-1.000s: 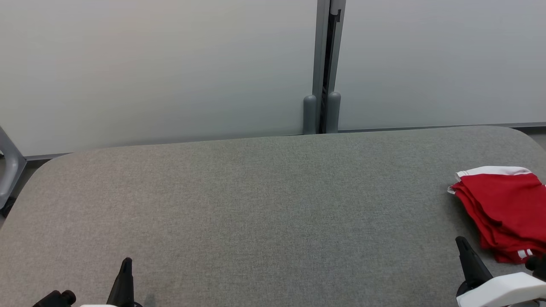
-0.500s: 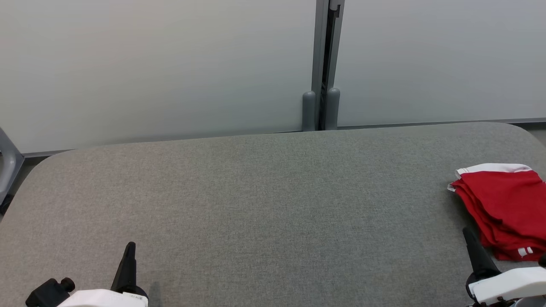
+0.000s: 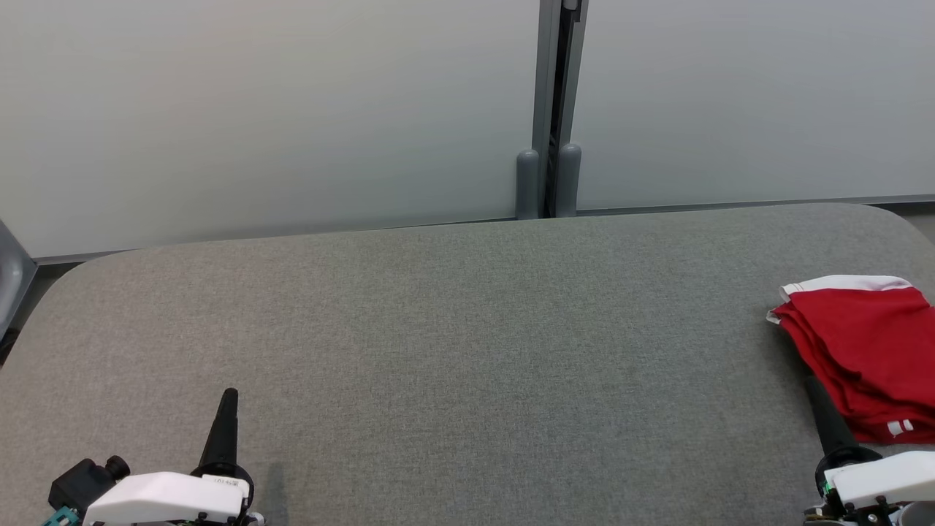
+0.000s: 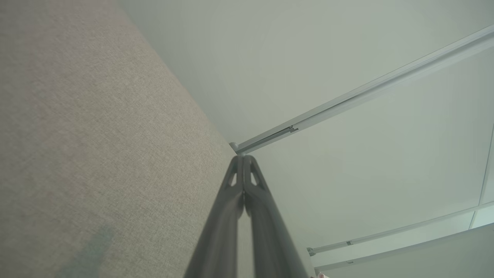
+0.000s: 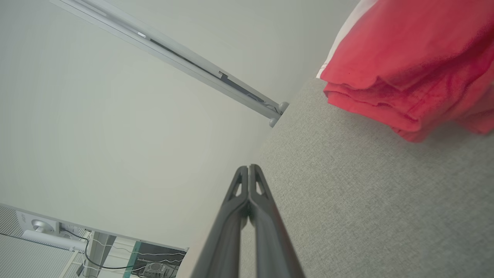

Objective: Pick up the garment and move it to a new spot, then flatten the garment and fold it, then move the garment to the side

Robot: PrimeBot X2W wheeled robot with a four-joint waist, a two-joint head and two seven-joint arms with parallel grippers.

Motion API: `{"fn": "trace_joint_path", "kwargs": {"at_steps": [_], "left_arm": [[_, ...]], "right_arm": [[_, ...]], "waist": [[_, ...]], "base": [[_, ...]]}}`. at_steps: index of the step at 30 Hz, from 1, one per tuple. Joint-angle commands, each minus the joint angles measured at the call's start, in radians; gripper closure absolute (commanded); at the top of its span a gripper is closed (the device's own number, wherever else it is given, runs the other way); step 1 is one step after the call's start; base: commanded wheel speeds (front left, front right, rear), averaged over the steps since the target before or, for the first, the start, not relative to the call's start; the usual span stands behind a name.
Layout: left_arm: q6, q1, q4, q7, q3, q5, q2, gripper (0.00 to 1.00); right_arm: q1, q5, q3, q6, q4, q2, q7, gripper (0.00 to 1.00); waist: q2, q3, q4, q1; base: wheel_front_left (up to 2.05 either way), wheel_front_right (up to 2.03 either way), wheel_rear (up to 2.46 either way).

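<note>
The garment [image 3: 865, 351] looks soft, light and floppy; best pinched at its layered edge. The left end effector [image 3: 229, 398] and right end effector [image 3: 813, 387] are pressed together, empty.

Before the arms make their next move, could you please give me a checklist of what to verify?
1. Garment folded: ok, a layered red stack.
2. Garment at the side: ok, at the right end of the table.
3. Garment fully on the table: cannot tell, its right part is cut off in the head view.
4. Left gripper empty: ok, shut on nothing.
5. Right gripper free of cloth: ok, shut, apart from the garment in its wrist view.
</note>
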Motion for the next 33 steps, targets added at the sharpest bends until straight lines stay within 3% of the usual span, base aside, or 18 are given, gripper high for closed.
{"fn": "trace_joint_path", "kwargs": {"at_steps": [1,33], "left_arm": [[-0.012,-0.034,-0.005,0.006,0.008,-0.026,0.005,1.0],[-0.056,-0.124,0.026,0.057,0.02,-0.255,-0.024,1.0]], "right_arm": [[-0.021,0.031,-0.007,0.002,-0.008,-0.01,0.004,1.0],[-0.056,0.32,-0.049,0.002,0.011,-0.013,0.019,1.0]], "waist": [[-0.0001,0.001,0.0,0.0],[-0.0001,0.028,-0.007,0.0]], "base": [[0.0,0.0,0.0],[0.0,0.0,0.0]]}}
